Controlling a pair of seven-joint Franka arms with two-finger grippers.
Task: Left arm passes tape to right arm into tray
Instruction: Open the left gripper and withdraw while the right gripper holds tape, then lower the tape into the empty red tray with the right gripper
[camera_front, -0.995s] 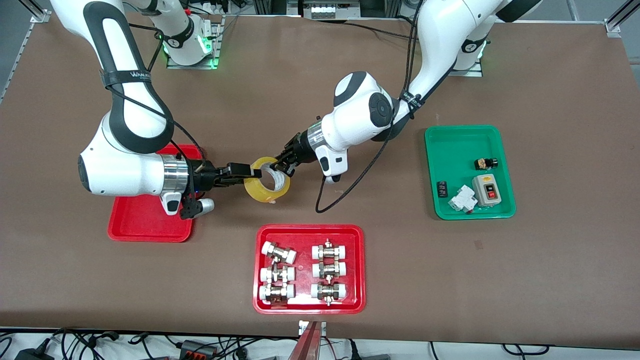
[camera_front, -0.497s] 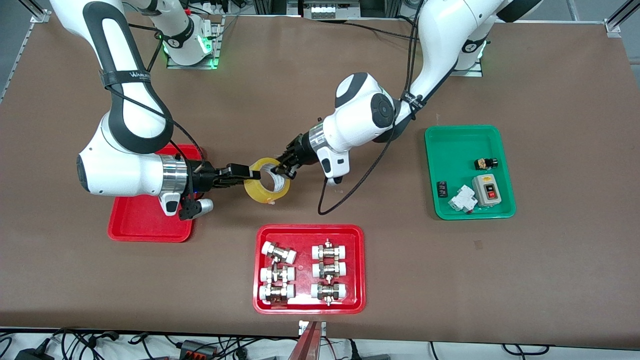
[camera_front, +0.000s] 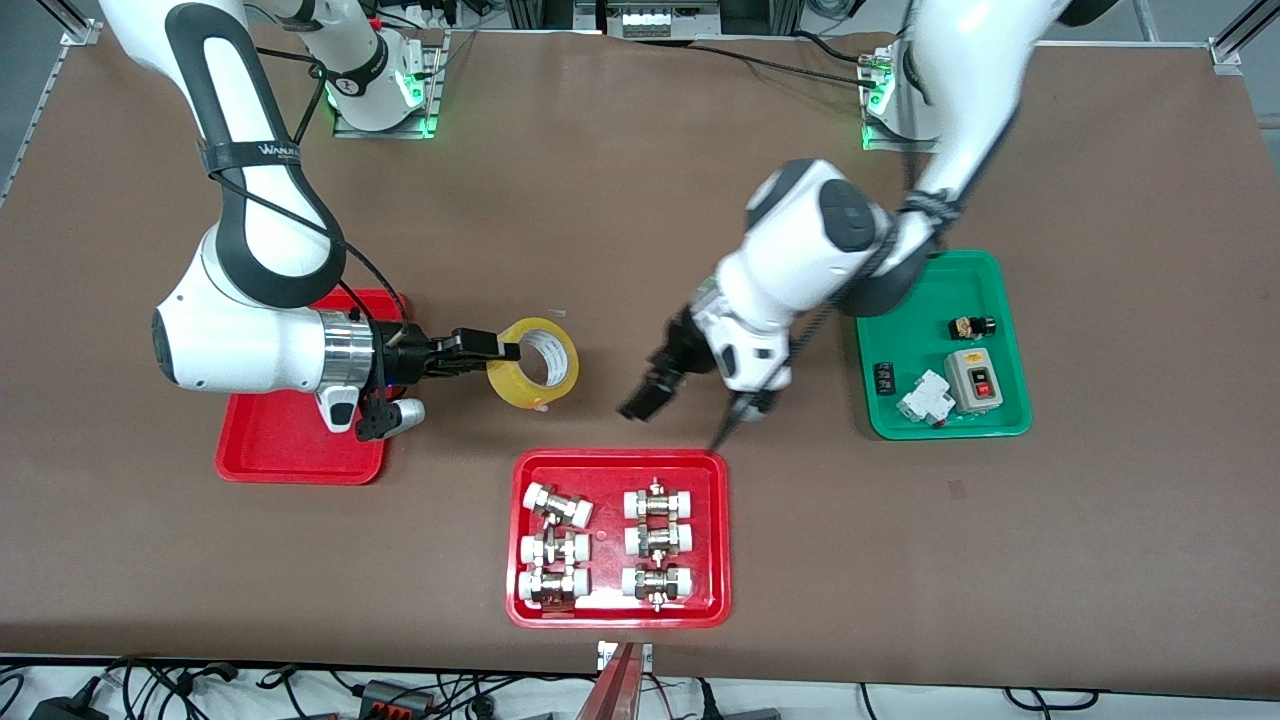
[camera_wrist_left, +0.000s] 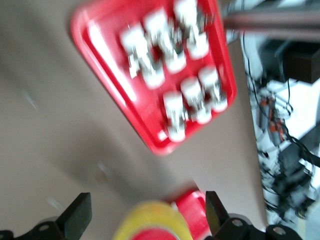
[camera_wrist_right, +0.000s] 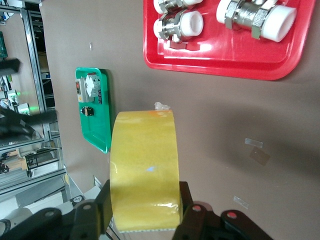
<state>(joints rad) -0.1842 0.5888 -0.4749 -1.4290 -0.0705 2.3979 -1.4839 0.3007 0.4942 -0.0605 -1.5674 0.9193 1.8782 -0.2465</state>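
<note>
The yellow tape (camera_front: 532, 364) stands on edge in my right gripper (camera_front: 500, 350), which is shut on its rim, over the table beside the plain red tray (camera_front: 290, 455). In the right wrist view the tape (camera_wrist_right: 145, 160) sits clamped between both fingers (camera_wrist_right: 92, 210). My left gripper (camera_front: 645, 398) is open and empty over bare table between the tape and the green tray, apart from the tape. In the left wrist view its fingers (camera_wrist_left: 75, 217) stand wide apart, with the blurred tape (camera_wrist_left: 150, 222) farther off and part of the red tray (camera_wrist_left: 192, 202) next to it.
A red tray of white-capped metal fittings (camera_front: 715, 530) lies nearest the front camera; it also shows in the left wrist view (camera_wrist_left: 100, 55) and the right wrist view (camera_wrist_right: 220, 67). A green tray (camera_front: 890, 300) with switches lies at the left arm's end.
My left gripper has let go of the tape, opened and drawn back toward the green tray and the fittings tray. My right gripper keeps the tape and has hardly moved.
</note>
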